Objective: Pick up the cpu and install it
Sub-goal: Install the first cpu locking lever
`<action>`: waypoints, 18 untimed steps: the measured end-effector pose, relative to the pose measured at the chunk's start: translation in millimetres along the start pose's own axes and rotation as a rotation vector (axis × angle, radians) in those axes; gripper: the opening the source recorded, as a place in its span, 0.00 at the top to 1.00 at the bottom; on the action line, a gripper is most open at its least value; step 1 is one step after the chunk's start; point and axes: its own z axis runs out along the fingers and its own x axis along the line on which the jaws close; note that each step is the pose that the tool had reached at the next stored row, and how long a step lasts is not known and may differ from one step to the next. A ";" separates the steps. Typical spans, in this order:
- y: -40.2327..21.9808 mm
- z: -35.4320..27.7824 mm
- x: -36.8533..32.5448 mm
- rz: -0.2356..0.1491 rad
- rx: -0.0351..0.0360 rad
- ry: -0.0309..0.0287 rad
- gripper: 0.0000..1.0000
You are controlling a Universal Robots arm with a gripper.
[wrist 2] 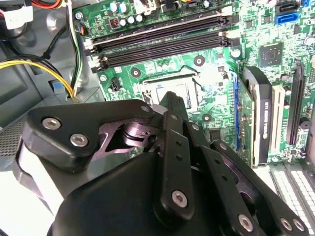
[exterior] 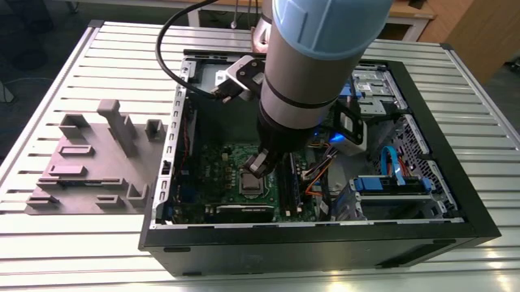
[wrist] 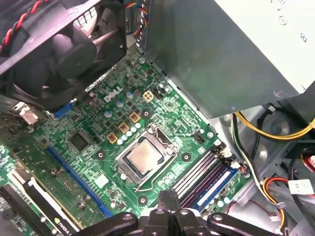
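The cpu [wrist: 144, 156] is a small square chip with a pale metal top. It lies flat inside the socket frame [wrist: 166, 143] on the green motherboard [wrist: 93, 147], with nothing on top of it. In the exterior view my gripper [exterior: 257, 167] hangs inside the open computer case, just above the socket [exterior: 252, 181]. My gripper [wrist: 167, 196] is off the chip in the first wrist view, its dark fingers pressed together and holding nothing. From the second wrist view the gripper [wrist 2: 171, 101] covers part of the socket [wrist 2: 172, 88].
The black case wall [exterior: 325, 243] surrounds the board. Memory slots [wrist: 199, 174] run beside the socket, a black fan [wrist: 69, 54] and a grey power supply [wrist: 221, 54] stand close by, and yellow cables [wrist: 275, 132] trail nearby. A grey fixture [exterior: 89, 158] sits on the table at the exterior view's left.
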 end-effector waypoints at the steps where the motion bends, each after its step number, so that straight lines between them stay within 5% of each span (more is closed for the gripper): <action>1: 0.3 0.0 -0.3 0.000 0.0020 0.0023 0.90; 5: 2.0 1.0 0.4 0.000 0.0068 0.0073 0.90; 18: 7.2 -1.5 4.2 0.000 0.0076 0.0070 0.90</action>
